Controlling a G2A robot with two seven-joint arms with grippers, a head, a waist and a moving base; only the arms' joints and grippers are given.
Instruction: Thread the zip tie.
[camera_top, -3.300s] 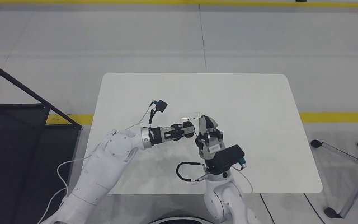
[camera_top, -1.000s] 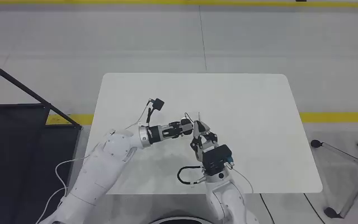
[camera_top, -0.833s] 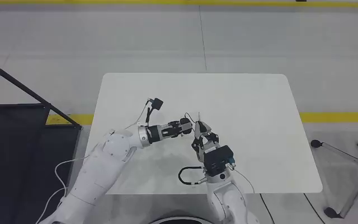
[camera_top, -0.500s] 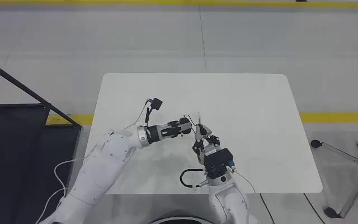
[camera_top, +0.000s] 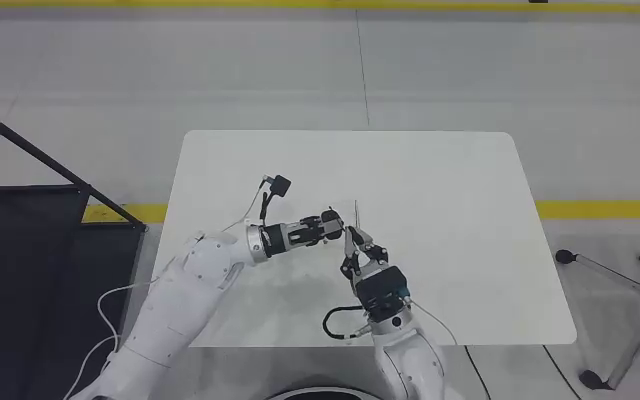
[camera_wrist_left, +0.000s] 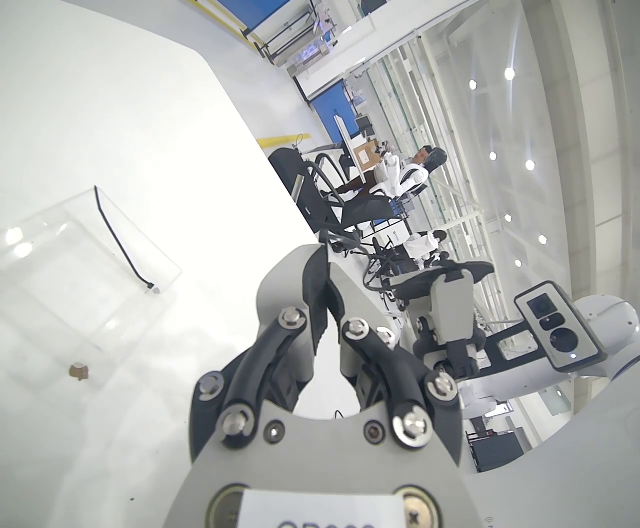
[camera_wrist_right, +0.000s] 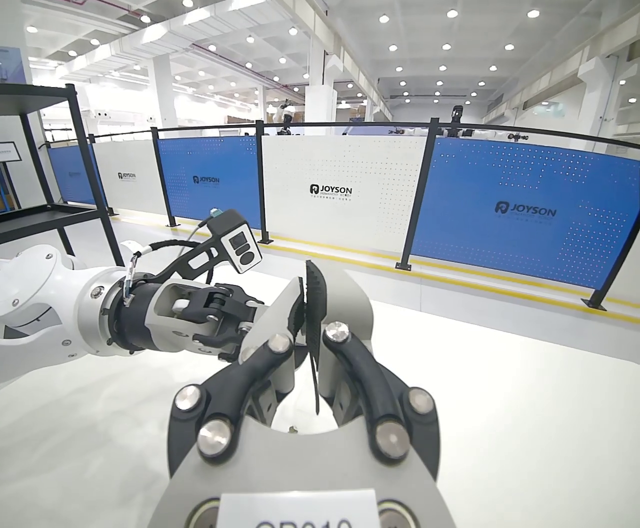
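We see the right gripper (camera_wrist_right: 305, 292) pinched fully closed on the zip tie (camera_wrist_right: 314, 372). The black strip runs between its pads, one end hanging out behind them. In the top view the other end sticks out past the fingertips. This gripper is over the middle of the table (camera_top: 450, 200). The left gripper (camera_wrist_left: 322, 282) sits just beside the right one, pointing at it, fingers pressed together. We cannot tell if anything is caught between them. A clear tray (camera_wrist_left: 50, 280) lies on the table near the grippers, with a spare black tie (camera_wrist_left: 117, 245) lying in it. A small brown bit (camera_wrist_left: 79, 371) sits by the tray's edge; we cannot tell whether it is in the tray or beside it.
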